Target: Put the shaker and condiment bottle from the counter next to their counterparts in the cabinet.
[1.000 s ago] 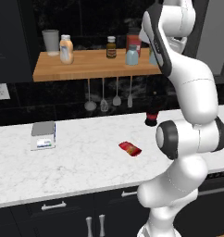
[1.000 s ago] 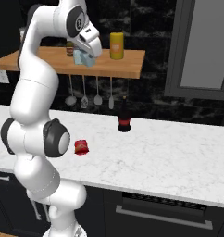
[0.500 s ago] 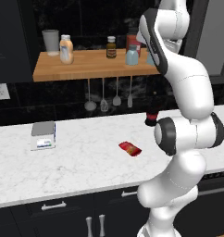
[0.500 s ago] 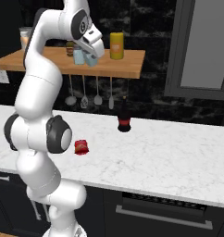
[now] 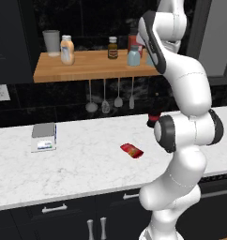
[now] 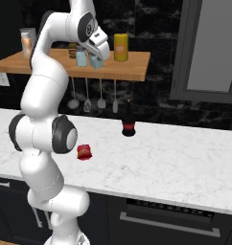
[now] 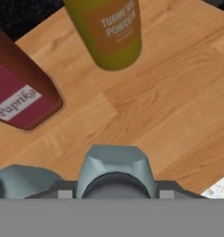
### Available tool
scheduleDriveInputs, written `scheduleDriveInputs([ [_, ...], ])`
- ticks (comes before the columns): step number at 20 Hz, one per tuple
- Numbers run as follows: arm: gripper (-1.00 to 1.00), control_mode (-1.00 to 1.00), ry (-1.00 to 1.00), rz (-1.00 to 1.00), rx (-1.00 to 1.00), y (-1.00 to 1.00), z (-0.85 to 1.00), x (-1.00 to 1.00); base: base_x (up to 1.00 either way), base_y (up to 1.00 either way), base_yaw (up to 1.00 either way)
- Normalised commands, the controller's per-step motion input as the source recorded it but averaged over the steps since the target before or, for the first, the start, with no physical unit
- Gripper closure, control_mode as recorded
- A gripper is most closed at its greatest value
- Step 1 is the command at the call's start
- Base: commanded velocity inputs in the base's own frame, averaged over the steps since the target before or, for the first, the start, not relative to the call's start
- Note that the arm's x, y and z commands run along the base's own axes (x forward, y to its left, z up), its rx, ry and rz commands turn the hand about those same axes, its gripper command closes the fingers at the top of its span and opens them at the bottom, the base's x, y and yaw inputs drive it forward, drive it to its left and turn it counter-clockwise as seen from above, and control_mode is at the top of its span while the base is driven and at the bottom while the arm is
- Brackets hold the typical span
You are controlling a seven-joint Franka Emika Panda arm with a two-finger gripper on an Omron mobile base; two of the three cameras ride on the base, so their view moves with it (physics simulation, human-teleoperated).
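My gripper (image 6: 96, 56) is shut on the shaker (image 6: 95, 62), a pale blue-grey one with a grey cap, right at the wooden cabinet shelf (image 6: 130, 72). Seen from the hand, the held shaker (image 7: 115, 169) sits between the fingertips of the gripper (image 7: 115, 193), low over the plank (image 7: 174, 106). A second, matching shaker (image 6: 81, 57) (image 7: 19, 180) stands just beside it, also seen from the left (image 5: 133, 56). A small red packet lies on the white marble counter (image 5: 87, 173) in front of my arm.
A Paprika jar (image 7: 19, 99) and a yellow turmeric bottle (image 7: 109, 32) (image 6: 120, 47) stand close behind the shaker. A brown bottle (image 5: 113, 48), cream bottle (image 5: 66, 49) and cup (image 5: 51, 42) share the shelf. Utensils (image 5: 106, 101) hang below. A dark cola bottle (image 5: 154, 112) and white box (image 5: 43, 137) sit on the counter.
The arm has shifted slightly while the gripper keeps hold of the shaker at the shelf. The red packet on the counter has not moved.
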Motion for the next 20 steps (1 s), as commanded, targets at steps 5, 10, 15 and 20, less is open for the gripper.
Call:
scheduleDriveInputs([
  [5,1.00,-1.00,0.00,0.00,0.00,0.00,-0.29,0.20,0.00,0.00,0.00],
  [10,1.00,-1.00,0.01,0.00,0.00,0.00,-0.28,0.26,0.00,0.00,0.00],
  [15,-1.00,-1.00,0.01,0.00,0.00,0.00,-0.29,0.22,0.00,0.00,0.00],
  [20,-1.00,-1.00,0.00,0.00,0.01,-0.15,-0.23,0.21,0.00,0.00,0.00],
])
